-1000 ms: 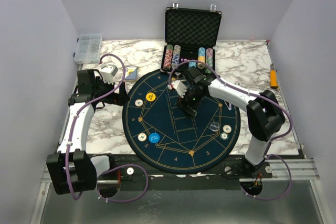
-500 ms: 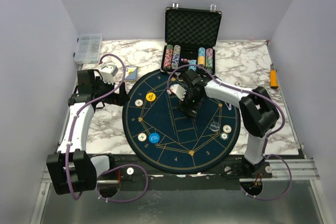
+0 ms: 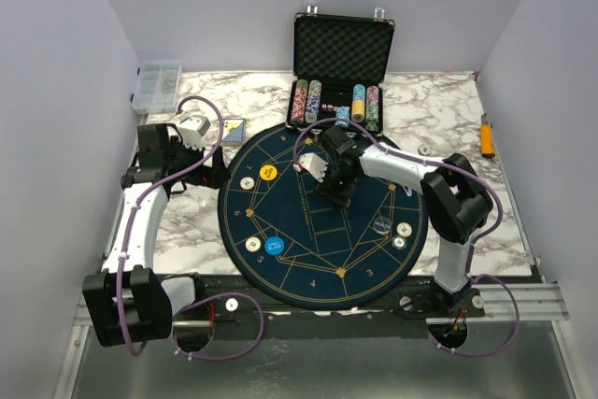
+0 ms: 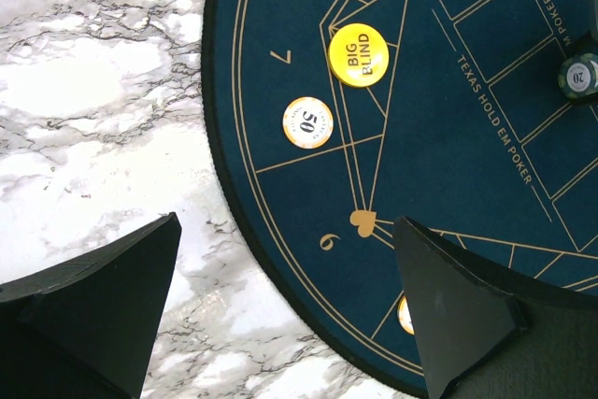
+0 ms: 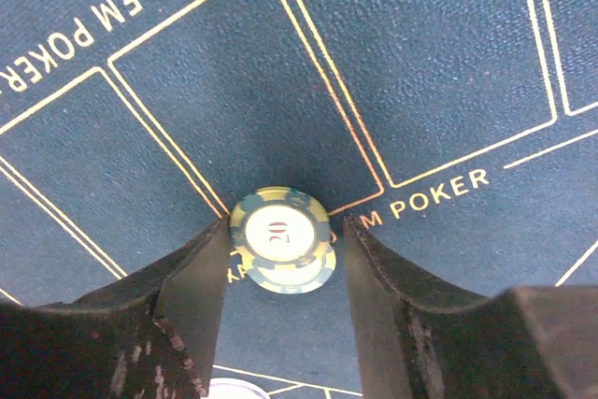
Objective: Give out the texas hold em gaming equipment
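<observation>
There, right tool point(image 5: 287, 231) straddled the 20 chips point(image 5: 278, 242), jaws apart; left tool point(image 4: 288, 223) gaped at mat's point(image 4: 280, 7) ten o'clock.

Clear compartment box point(image 3: 157, 84) back-left, open black case point(image 3: 342, 49) behind round blue mat point(image 3: 308, 251).

Light is even and diffuse from overhead. Top view sharp, no glare. Right wrist: right fingers point(image 5: 187, 306) blurred at 6 o'clock, soft shadow at 12 o'clock of chip stack point(image 5: 280, 235). Left fingers point(image 4: 93, 306) near-black.
</observation>
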Tool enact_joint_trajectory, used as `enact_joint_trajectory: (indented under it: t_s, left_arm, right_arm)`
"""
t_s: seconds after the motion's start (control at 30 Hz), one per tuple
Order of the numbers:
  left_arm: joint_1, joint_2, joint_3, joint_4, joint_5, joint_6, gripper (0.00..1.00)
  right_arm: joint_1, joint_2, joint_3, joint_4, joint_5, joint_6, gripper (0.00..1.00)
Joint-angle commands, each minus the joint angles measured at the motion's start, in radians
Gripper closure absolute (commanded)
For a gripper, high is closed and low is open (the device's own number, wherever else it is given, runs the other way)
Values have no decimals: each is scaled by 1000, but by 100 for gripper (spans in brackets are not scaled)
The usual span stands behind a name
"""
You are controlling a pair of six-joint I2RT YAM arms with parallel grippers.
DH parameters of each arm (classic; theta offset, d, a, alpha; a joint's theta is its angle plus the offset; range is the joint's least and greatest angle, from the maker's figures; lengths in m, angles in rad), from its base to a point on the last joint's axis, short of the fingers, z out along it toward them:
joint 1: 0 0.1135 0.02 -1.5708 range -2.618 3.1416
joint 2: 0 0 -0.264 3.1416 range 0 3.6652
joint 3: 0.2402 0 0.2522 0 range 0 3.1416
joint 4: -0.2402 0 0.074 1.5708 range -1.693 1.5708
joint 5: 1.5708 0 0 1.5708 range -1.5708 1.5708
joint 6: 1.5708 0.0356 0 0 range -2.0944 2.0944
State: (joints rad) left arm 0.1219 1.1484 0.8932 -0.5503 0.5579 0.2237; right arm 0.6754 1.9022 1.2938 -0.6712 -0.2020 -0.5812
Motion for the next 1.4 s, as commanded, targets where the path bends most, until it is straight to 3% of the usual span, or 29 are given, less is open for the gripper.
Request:
enact_joint_trajectory:
  t_s: [0.0,0.3,0.57,1.03,1.37]
  left_arm:
    - [-6,6,23,-7,13,10,2]
    - [-6,13,24,-8,21,2,1]
    - [-5,34,33,-12,36,-5,2]
    - [207,130,76,-13,120,-109,2]
    - [226,141,73,-14,137,-105,2]
  right_arm:
    - [16,22,-6,19,4,5,51]
    - [17,-35,49,-20,-58,41,64]
    - [92,-65,89,-35,-71,71,66]
    - [405,-60,92,86,-116,123,68]
    - [563,94,182,192,-67,139,69]
